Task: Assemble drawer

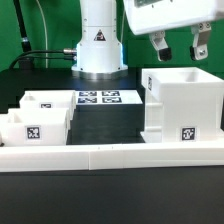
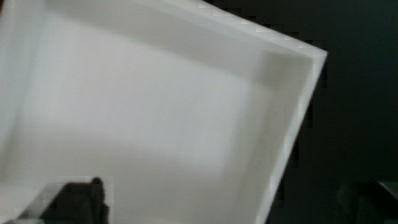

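— Pincer (image 1: 178,47)?
— Spread open, nothing between the fingers (image 1: 159,46). Hangs high at the exterior view's right, touching nothing.

— And right underneath?
— The drawer's big housing (image 1: 181,104), below the fingers and apart from them. Stands upright on the black tabletop (image 1: 110,122) with its open side facing up. Carries a square tag (image 1: 187,133) low on the near face.

— Seen from the wrist too?
— Yes. Fills most of the wrist view with plain white surface and one raised edge against the dark. Too blurred to say more.

— Where are the small parts?
— Over at the exterior view's left, well apart from the housing. Front tray (image 1: 35,125) first, with a tag of its own on the near face. Rear tray (image 1: 50,101) just behind it; touching or not, cannot tell.

— Anything between the two groups?
— The marker board (image 1: 100,98), flat on the tabletop and a little farther back. Behind that, the arm's white base (image 1: 100,45).

— And nearest the camera?
— A long low white wall (image 1: 110,157), running across in front of everything. Housing and front tray just behind it.
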